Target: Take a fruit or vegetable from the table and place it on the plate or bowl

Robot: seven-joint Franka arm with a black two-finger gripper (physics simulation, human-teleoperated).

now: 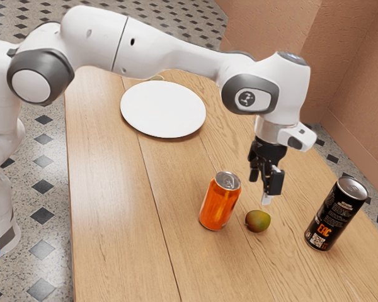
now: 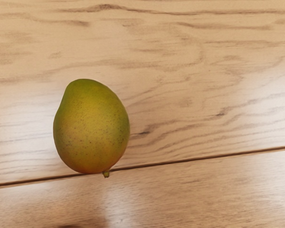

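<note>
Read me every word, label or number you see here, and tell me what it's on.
"EOC", orange letters, my best reading, on the black can.
Small white print and a code square lower on that can: too small to read.
Orange can: no text readable.
Arm joint: a white symbol, not a word.

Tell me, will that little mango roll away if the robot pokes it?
Probably a bit: the mango is rounded and egg-shaped, lying on its side on the smooth wooden table, so a nudge could make it wobble or roll crookedly. Its skin looks smooth, so it might slip in a pinch. It looks firm, not floppy.
</note>
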